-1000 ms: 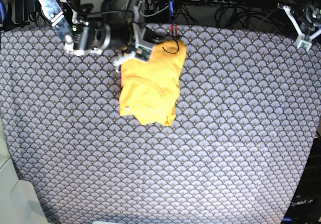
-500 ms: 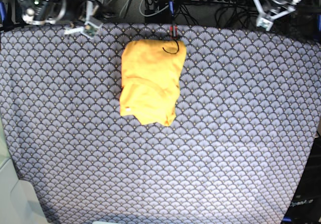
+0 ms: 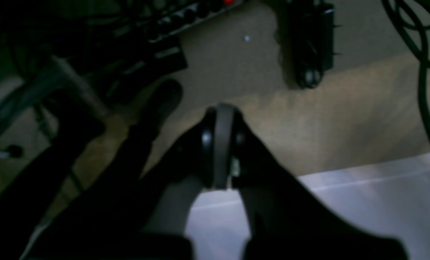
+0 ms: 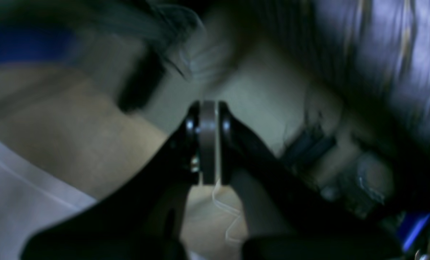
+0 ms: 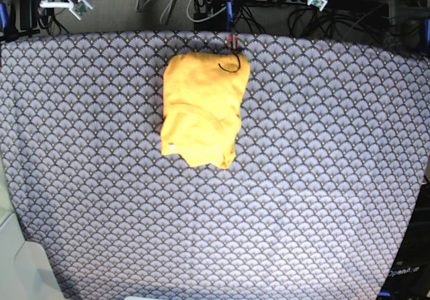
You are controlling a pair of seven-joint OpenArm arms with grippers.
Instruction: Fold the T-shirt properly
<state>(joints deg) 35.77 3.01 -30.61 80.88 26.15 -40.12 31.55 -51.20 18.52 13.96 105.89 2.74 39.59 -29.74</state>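
The T-shirt (image 5: 202, 108) lay folded into a compact, roughly rectangular bundle on the desk (image 5: 322, 179), toward twelve o'clock of its centre and slightly to the eleven o'clock side. Judging by that, the folding looked essentially done and the step in hand was parking the arms. To do that well, both arms would need to clear the far edge without brushing the bundle or dragging the patterned cloth (image 5: 101, 199) under it.

The left end effector (image 3: 220, 144) was clenched on nothing, its tips pressed together over bare floor beyond the desk. The right end effector (image 4: 207, 142) was likewise clenched and empty, in a blurred view.

The shirt was plain yellow-orange, its edges a little uneven: wider at twelve o'clock, narrowing and skewed at six o'clock, with a soft ridge across the middle. A thin dark cable (image 5: 230, 63) lay across its one o'clock corner.
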